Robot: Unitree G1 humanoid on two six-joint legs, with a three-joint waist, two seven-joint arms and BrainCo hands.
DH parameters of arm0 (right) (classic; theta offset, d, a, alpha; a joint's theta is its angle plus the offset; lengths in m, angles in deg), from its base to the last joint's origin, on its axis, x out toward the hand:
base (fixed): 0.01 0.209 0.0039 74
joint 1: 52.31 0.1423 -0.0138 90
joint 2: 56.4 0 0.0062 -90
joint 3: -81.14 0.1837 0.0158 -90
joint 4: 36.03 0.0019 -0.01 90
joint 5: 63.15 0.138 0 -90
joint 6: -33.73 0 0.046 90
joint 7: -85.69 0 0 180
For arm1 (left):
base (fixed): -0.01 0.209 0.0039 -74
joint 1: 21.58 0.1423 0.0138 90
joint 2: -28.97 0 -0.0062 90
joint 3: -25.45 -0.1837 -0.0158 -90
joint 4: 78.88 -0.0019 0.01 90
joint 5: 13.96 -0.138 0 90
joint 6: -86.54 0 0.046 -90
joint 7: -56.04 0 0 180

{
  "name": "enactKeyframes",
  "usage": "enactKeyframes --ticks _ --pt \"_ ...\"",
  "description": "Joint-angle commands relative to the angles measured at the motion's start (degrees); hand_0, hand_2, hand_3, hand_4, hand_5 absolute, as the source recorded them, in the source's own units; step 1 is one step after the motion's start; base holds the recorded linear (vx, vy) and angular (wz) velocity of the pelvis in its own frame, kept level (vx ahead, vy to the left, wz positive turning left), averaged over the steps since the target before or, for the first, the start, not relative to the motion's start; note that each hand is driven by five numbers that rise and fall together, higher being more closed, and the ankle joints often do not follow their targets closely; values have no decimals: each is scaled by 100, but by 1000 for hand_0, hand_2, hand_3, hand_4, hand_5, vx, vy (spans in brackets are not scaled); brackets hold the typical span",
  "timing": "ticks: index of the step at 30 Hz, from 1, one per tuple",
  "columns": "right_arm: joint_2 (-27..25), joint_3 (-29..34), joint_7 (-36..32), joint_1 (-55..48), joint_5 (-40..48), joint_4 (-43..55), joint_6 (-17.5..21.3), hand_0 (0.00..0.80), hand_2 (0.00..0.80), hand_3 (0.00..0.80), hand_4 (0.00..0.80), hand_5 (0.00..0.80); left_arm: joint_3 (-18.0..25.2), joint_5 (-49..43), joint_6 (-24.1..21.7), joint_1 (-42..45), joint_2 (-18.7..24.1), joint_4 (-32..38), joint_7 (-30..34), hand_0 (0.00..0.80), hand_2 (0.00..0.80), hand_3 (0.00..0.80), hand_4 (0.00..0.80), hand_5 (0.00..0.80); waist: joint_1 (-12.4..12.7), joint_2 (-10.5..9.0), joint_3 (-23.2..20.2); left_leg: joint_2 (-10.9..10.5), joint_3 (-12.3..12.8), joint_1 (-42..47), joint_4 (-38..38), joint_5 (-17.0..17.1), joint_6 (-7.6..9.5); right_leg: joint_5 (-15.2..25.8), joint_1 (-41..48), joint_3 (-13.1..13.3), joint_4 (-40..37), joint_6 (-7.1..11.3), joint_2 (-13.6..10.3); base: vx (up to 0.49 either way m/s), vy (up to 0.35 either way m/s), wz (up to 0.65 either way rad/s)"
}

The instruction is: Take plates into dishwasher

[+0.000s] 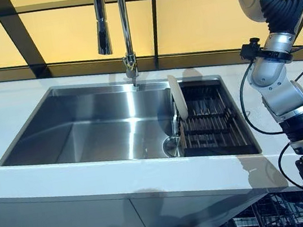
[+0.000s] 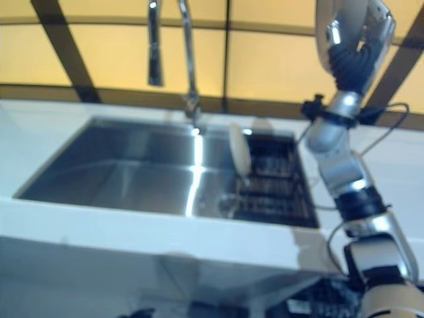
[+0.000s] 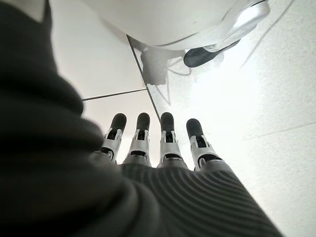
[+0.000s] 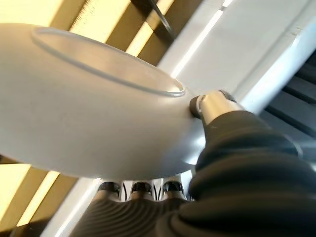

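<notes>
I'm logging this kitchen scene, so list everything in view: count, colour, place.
Plate: one, white, held in the right hand, raised at upper right.
Plate: one, white, standing on edge at the rack's left end.
Rack: one, dark, in the sink's right part.
Sink: one, steel, set in the counter.
Tap: one, chrome, behind the sink.
Counter: one, white, around the sink.
Basket: one, dark wire, below the counter at lower right.
Right hand: shut on the held plate.
Left hand: fingers straight, holding nothing.
</notes>
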Motion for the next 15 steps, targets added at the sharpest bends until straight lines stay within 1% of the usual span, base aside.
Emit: enactKeyframes --ticks 1,5,7,9,11,13,14,15 --pt "-93 516 48 184 -247 285 358 800 800 800 800 800 6 -303 -166 -26 -115 -49 17 0 0 0 0 0 71 83 -83 -421 161 -158 197 -601 453 -86 -163 -3 -384 556 25 -169 143 -15" --pt "-211 720 -82 -84 -468 599 332 800 800 800 800 800 61 -354 -72 -75 -87 -25 66 0 0 0 0 0 -62 91 -50 -482 256 -281 427 -668 500 156 -214 144 -463 601 -20 -202 164 -23" --pt "-284 848 -142 -269 -592 733 341 800 800 800 800 800 140 -423 -11 -61 -67 2 87 0 0 0 0 0 -118 82 -9 -486 356 -329 399 -573 499 216 -247 154 -558 628 2 -210 130 -25" --pt "-333 965 -196 -436 -685 864 318 800 800 800 800 800 179 -464 46 -39 -52 33 98 0 0 0 0 0 -143 76 29 -476 450 -345 300 -442 479 245 -272 109 -650 651 30 -172 82 -36" --pt "-422 1109 -253 -648 -713 1073 395 800 800 800 800 800 266 -457 74 25 -16 50 69 0 0 0 0 0 -154 68 85 -448 697 -340 133 -299 453 374 -344 -140 -606 725 38 -187 85 -62" --pt "-449 1157 -360 -778 -850 1264 404 800 800 800 800 800 343 -438 60 137 17 41 15 0 0 0 0 0 -127 107 165 -373 1064 -242 -85 -217 454 551 -543 -648 29 855 -54 -179 110 -86" --pt "-482 1177 -428 -854 -864 1366 449 800 800 800 800 800 383 -398 56 202 35 38 -29 0 0 0 0 0 -169 145 185 -319 1123 -129 -258 -184 473 426 -602 -763 488 921 -128 -126 84 -120" --pt "-550 1199 -488 -927 -912 1441 439 800 800 800 800 800 418 -402 49 234 58 28 -44 0 0 0 0 0 -207 162 182 -285 1177 -57 -405 -149 506 291 -650 -791 813 900 -183 -97 40 -120"
